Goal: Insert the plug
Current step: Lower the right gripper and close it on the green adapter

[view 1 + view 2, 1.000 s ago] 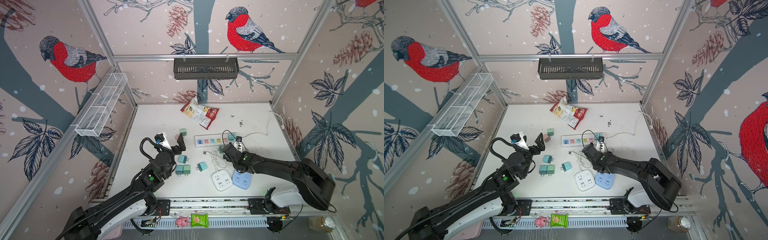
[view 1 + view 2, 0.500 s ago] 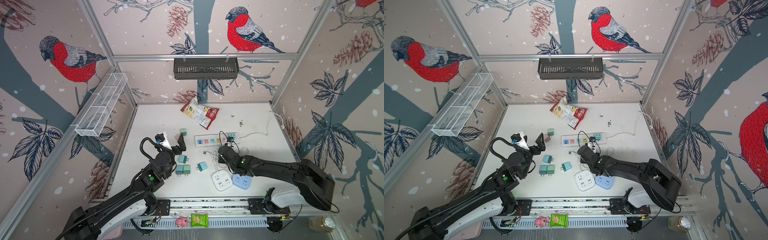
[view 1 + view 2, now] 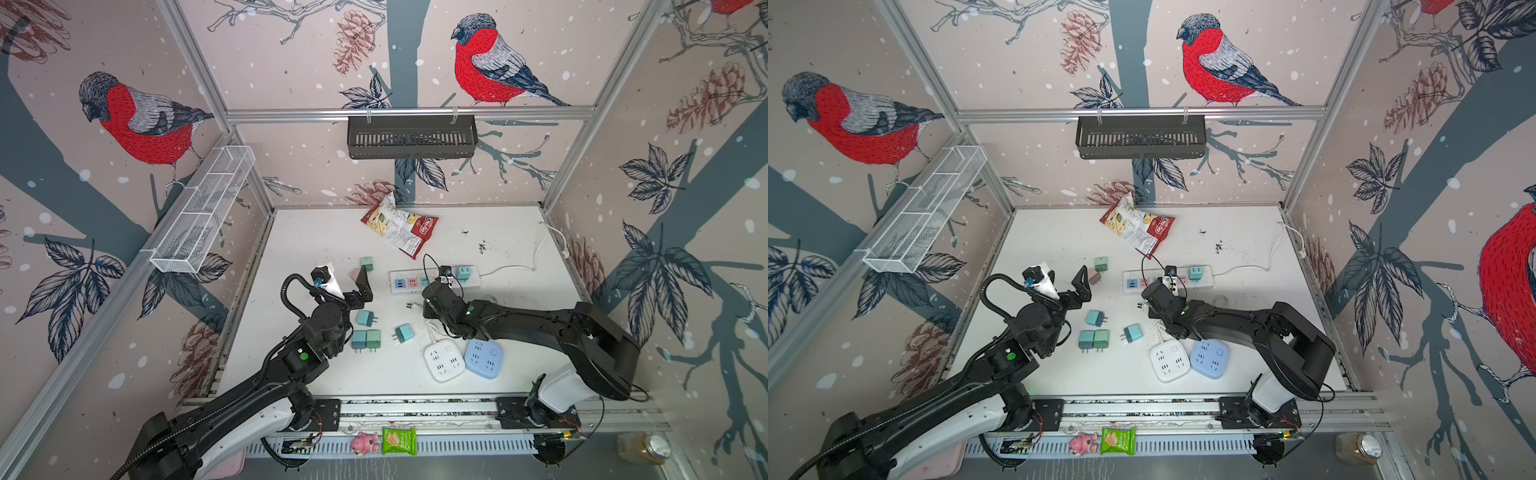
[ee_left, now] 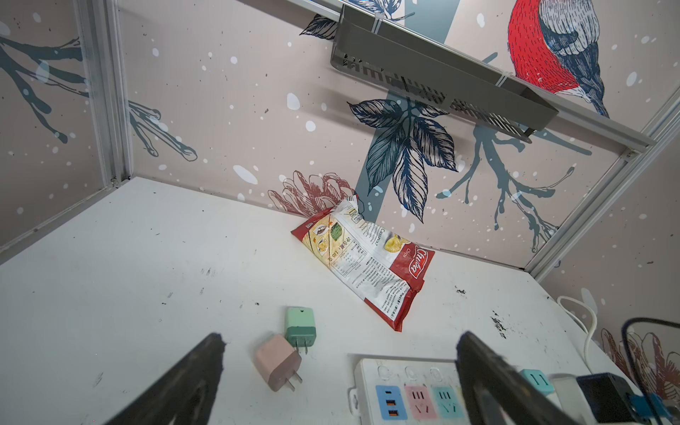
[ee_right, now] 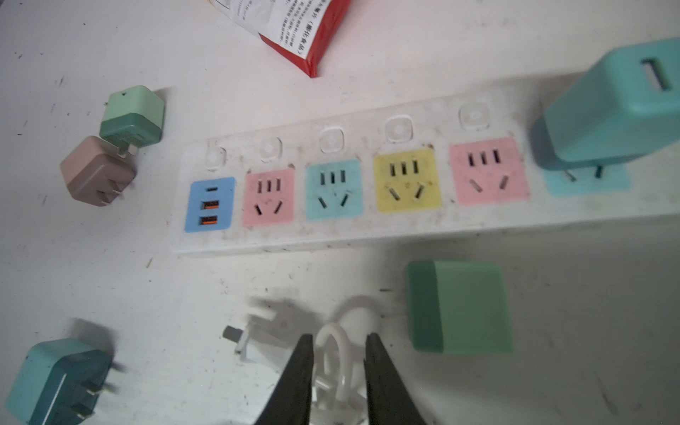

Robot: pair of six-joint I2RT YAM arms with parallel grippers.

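— Progress, going by the top views?
— Partway, I'd judge. The right gripper point(image 3: 424, 309) has its fingers part open near the white plug point(image 3: 412, 306), whose prongs poke out sideways, away from the arm. It sits near the strip point(image 3: 400, 277) but apart from it, on the robot's side. One teal adapter point(image 3: 1195, 273) is seated at the strip's cord end. The plug is in no socket.
— And the left gripper point(image 3: 1084, 283)?
— Fingers wide apart, holding nothing, poised off the strip's other end, well clear of the plug.
— Left wrist view?
— Both fingers point(image 4: 198, 371) are spread, with a pink adapter point(image 4: 277, 362) and a green adapter point(image 4: 301, 325) on the table point(image 4: 147, 276) between and beyond them. The strip point(image 4: 371, 371) shows at one end, but the plug does not.
— Right wrist view?
— The fingers point(image 5: 303, 368) are part open above the table, and the plug's cord point(image 5: 333, 331) shows in the gap between them. The plug point(image 5: 244, 346) juts past one finger and throws a shadow on the table. Four sockets on the strip point(image 5: 368, 235) lie free ahead of the fingertips.
— What's left?
— Turning the prongs toward a free socket, lining them up and pressing in. Whether the fingers have hold of the plug body, only the cord or neither yet, I cannot tell for sure.
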